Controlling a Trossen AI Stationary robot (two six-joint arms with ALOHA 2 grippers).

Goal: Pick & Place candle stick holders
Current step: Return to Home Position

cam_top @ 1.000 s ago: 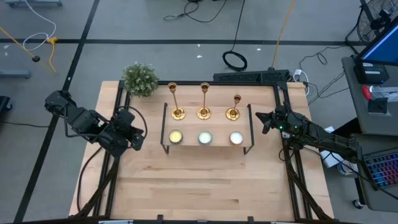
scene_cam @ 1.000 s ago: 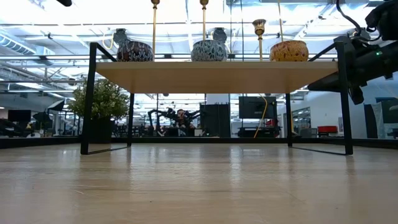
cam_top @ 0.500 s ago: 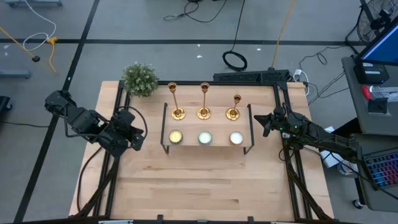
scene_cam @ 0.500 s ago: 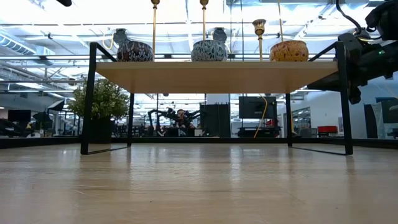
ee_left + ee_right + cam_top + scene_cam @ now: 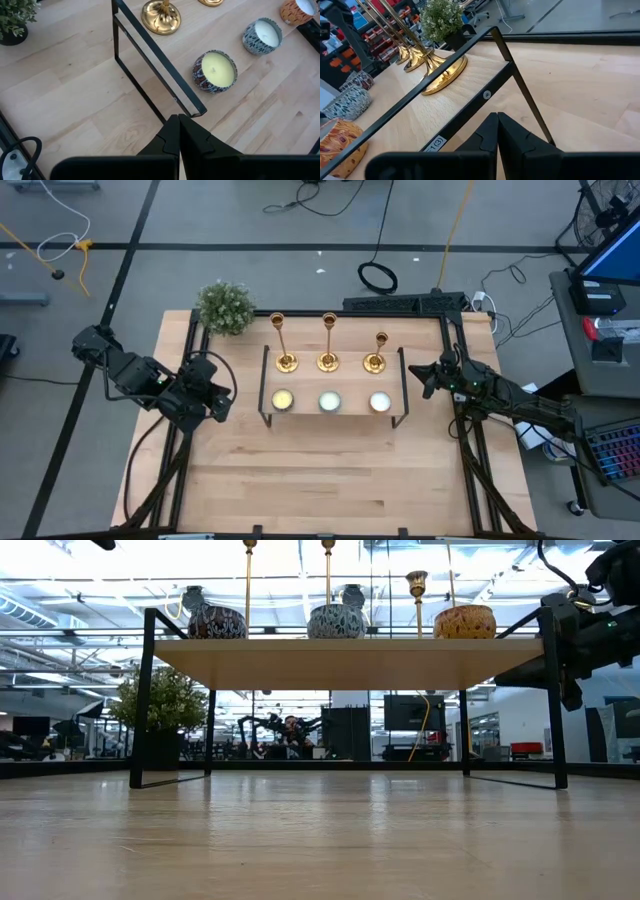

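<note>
We see three shiny gold candle stick holders [image 5: 328,345], thin-stemmed, standing upright in a row on the shelf [image 5: 305,383]. The left pincer [image 5: 178,122] and right pincer [image 5: 497,120], both pressed together, flank the shelf.

Candle stick holders [image 5: 327,585] — bases visible, cups probably cropped.

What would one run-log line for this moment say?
three candle stick holders on shelf | left gripper: jaws shut, left of shelf | right gripper: jaws shut, right of shelf
</note>
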